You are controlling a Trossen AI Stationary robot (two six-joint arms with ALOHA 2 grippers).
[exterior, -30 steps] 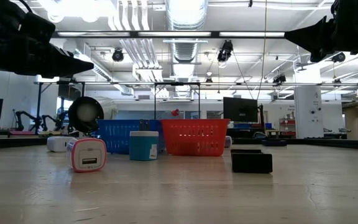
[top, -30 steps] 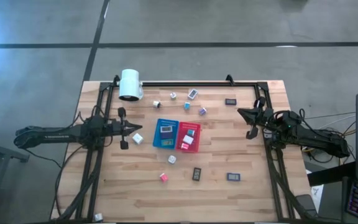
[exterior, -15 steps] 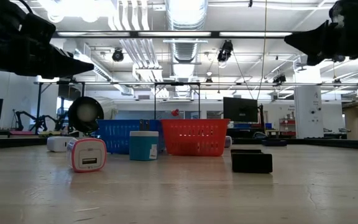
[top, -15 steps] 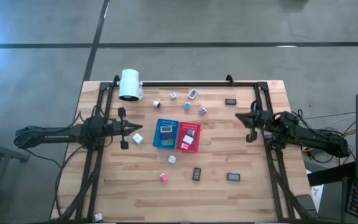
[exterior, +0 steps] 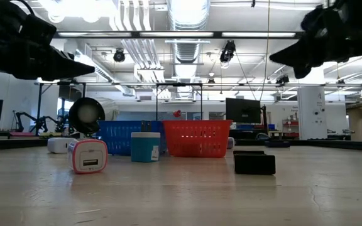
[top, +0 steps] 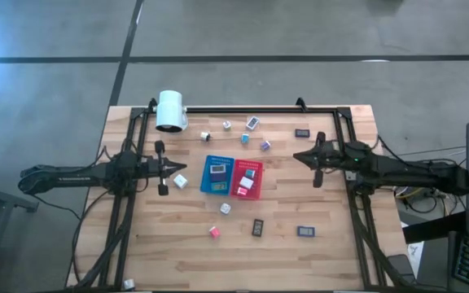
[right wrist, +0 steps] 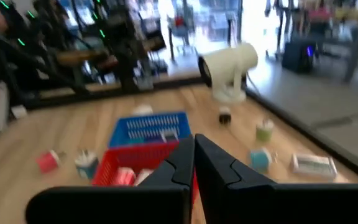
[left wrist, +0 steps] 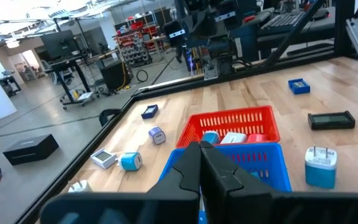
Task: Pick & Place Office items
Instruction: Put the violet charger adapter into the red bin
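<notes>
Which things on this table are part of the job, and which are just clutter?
Job: the scattered office items, e.g. pink cube, dark rectangles, white cube; blue tray and red tray already holding some.
Not job: white cylinder.

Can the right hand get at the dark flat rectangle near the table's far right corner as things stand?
Probably yes. The right hand hangs shut and empty, and the dark rectangle lies alone on bare wood just beyond it, nothing between; it must open first.
</notes>
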